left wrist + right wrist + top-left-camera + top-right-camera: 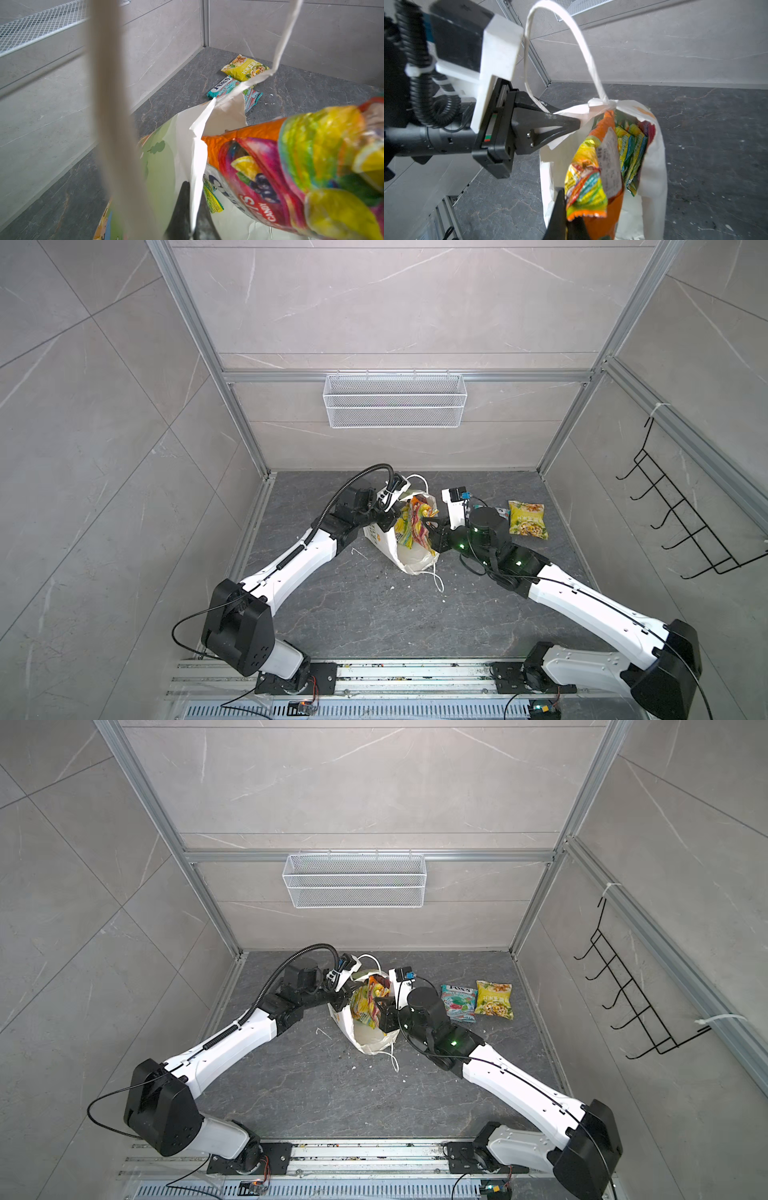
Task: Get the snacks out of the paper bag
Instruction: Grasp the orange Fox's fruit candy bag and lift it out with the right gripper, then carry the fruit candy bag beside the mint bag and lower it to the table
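Observation:
The white paper bag (411, 560) (370, 1040) lies on the dark floor, its mouth open upward. My left gripper (388, 522) (193, 207) (577, 124) is shut on the bag's torn white rim. My right gripper (428, 526) (566, 218) is shut on the edge of an orange-red snack (591, 187) (259, 166) that sticks out of the mouth. A yellow-green packet (631, 145) sits deeper inside. A teal FOX'S packet (459, 1002) (226, 87) and a yellow packet (527, 519) (494, 999) lie flat on the floor right of the bag.
A white wire basket (395, 400) hangs on the back wall. On the right wall is a black hook rack (681, 510). One white cord handle (583, 47) loops up near my left wrist, while another (438, 576) trails on the floor in front of the bag.

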Robot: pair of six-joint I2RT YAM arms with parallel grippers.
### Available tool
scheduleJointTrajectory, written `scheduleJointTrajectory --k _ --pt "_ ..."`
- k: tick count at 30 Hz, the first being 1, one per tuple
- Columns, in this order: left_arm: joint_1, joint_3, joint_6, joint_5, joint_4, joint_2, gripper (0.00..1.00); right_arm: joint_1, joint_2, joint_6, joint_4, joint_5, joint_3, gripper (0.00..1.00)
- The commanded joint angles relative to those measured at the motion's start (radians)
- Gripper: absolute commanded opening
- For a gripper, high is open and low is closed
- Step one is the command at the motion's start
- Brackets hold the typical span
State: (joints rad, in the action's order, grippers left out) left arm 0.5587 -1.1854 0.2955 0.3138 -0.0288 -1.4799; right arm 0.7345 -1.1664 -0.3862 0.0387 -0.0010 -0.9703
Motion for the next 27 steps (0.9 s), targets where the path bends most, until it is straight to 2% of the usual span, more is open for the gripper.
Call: scheduleJointTrajectory --k 1,5,12,15,17,21,27 --pt "0.006 -0.045 -0.024 -0.020 0.025 -0.015 0.00 -0.017 0.062 0.050 0.014 -0.025 0.027 0.00" --pt "0.006 -0.033 -0.033 -0.058 0.034 -0.011 0.00 -0.041 0.140 0.063 0.061 -0.039 0.044 0.00" --pt "0.006 -0.030 -0.026 -0.102 0.038 -0.007 0.00 -0.100 0.280 0.061 0.154 0.030 0.014 0.00" --pt "0.006 -0.022 -0.025 -0.124 0.047 0.000 0.00 -0.135 0.300 0.053 0.185 0.099 -0.015 0.00" --pt "0.005 -0.020 -0.025 -0.140 0.052 0.001 0.00 -0.186 0.287 0.031 0.191 0.098 -0.031 0.00" --pt "0.006 -0.022 -0.029 -0.162 0.057 0.000 0.00 -0.341 0.178 -0.058 0.191 -0.054 -0.081 0.00" --pt "0.005 -0.019 -0.032 -0.162 0.060 0.003 0.00 -0.464 -0.105 -0.127 0.203 -0.266 -0.197 0.00"
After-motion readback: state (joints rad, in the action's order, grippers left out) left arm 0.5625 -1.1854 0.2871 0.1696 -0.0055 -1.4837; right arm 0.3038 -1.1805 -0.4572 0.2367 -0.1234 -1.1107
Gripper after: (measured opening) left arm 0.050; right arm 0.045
